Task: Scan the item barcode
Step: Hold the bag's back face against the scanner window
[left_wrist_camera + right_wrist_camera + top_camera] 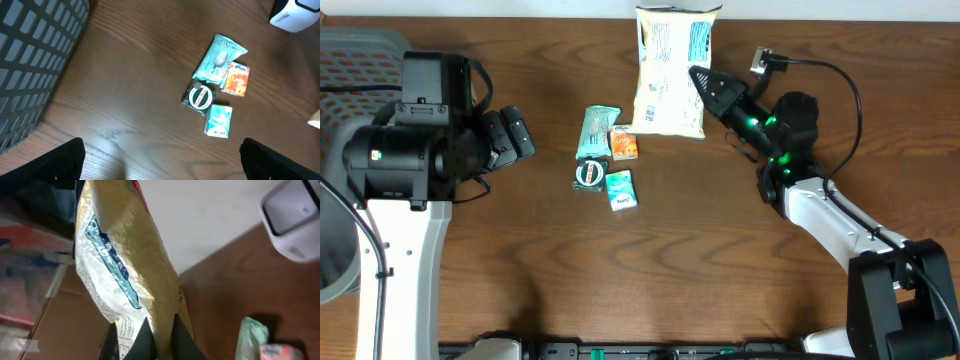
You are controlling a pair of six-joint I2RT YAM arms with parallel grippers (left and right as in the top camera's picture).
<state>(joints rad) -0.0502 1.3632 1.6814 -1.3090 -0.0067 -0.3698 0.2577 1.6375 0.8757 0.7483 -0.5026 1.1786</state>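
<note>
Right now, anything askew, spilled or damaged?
Nothing spilled or torn. The teal foil packet, small orange carton, round dark tin and small teal pack lie bunched at odd angles, edges touching. The right gripper pinches the white-and-gold snack bag.

R end effector (159,339) pinching snack bag (125,255).

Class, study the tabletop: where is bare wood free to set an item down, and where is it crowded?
Free: the broad strip of table between the small items and the near edge; also the far patch between the left claw and the snack bag. Crowded: the centre, where the small items bunch together and the right claw grips the bag.
</note>
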